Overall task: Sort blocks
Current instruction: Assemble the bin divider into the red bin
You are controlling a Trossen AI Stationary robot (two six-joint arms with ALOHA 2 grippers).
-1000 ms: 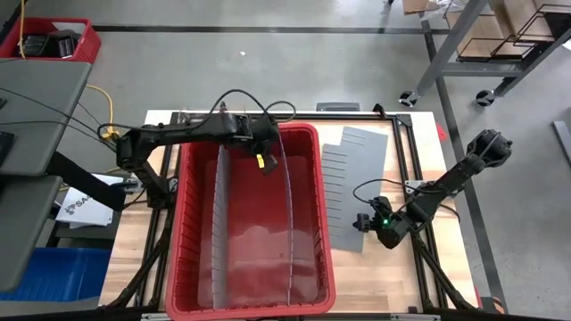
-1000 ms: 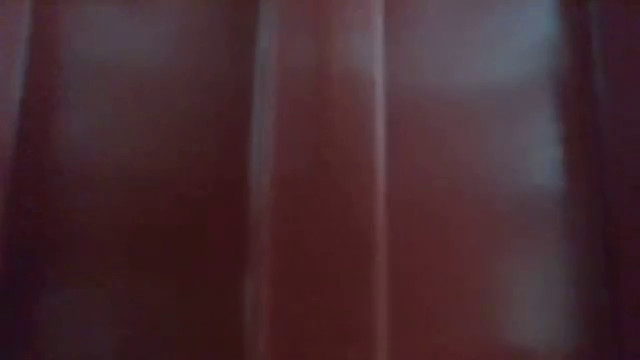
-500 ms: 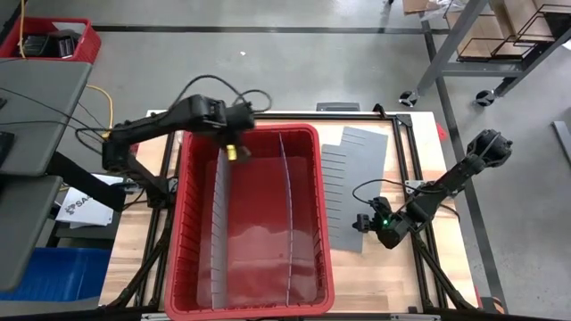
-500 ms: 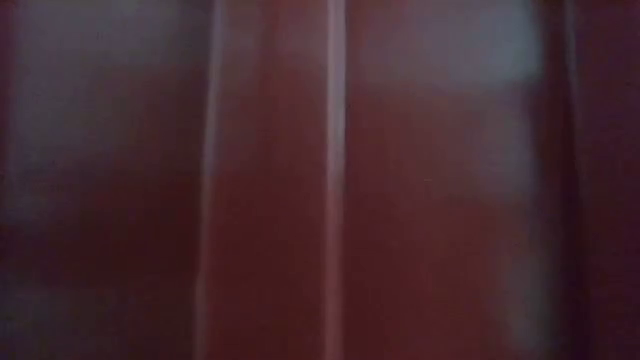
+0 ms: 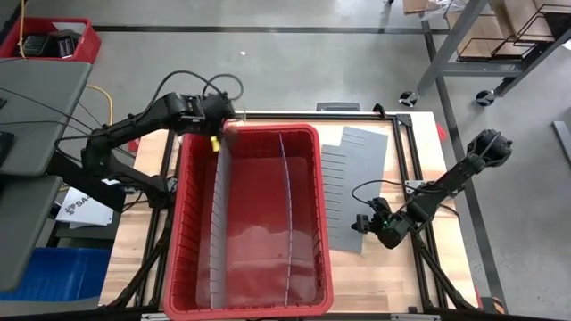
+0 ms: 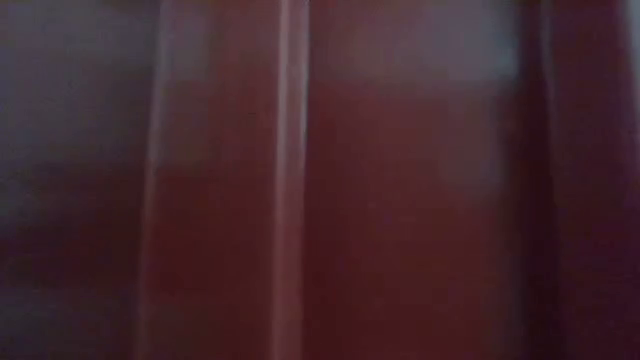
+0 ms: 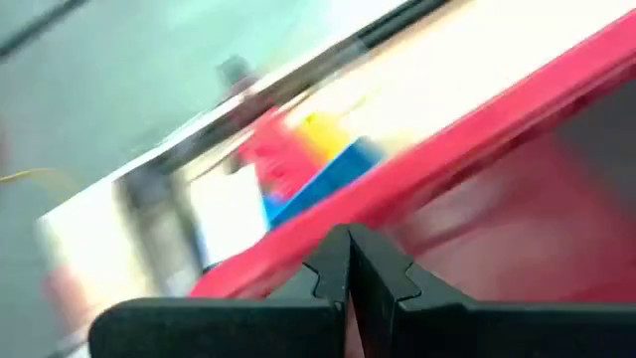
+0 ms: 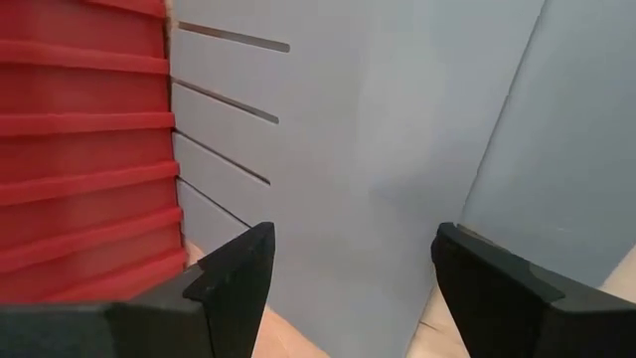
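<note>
Blocks [image 7: 308, 164] are lying outside the red bin [image 5: 183, 223], unsorted; we are reading left tool [image 7: 348, 261] shut, empty; right tool [image 8: 348, 261] part open, empty.

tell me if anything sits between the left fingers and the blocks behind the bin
Yes. In the left wrist view the red bin's far rim lies between the shut left gripper and the blocks beyond it.
</note>
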